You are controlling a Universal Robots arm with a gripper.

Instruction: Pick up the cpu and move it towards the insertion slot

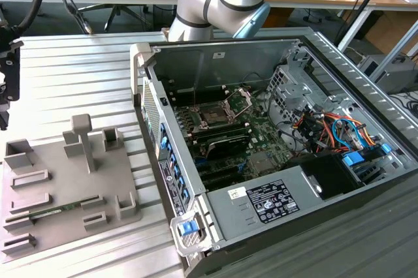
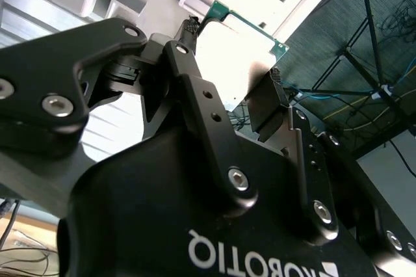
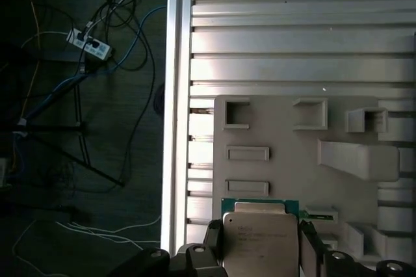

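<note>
I have the claw [image 2: 234, 52] clenched on the cpu [image 3: 260, 238], a small flat square chip with a silvery metal lid and a thin green rim. In both wrist views the black fingers [image 2: 195, 88] press on two opposite edges of it. The chip hangs over the grey moulded fixture tray [image 3: 292, 160], well apart from it, with the ribbed aluminium worktop [image 3: 292, 36] beneath.

I judge the pick-up done and the carry in hand. In the exterior view the insertion slot [image 1: 213, 116], a dark square socket with its silver hinged frame swung up, sits mid-frame inside the open grey computer case [image 1: 215, 62]. The tray lies at the exterior view's lower left.

Reaching the socket calls, I think, for a level carry over the case wall, with the chip kept square and clear of the raised frame.
</note>
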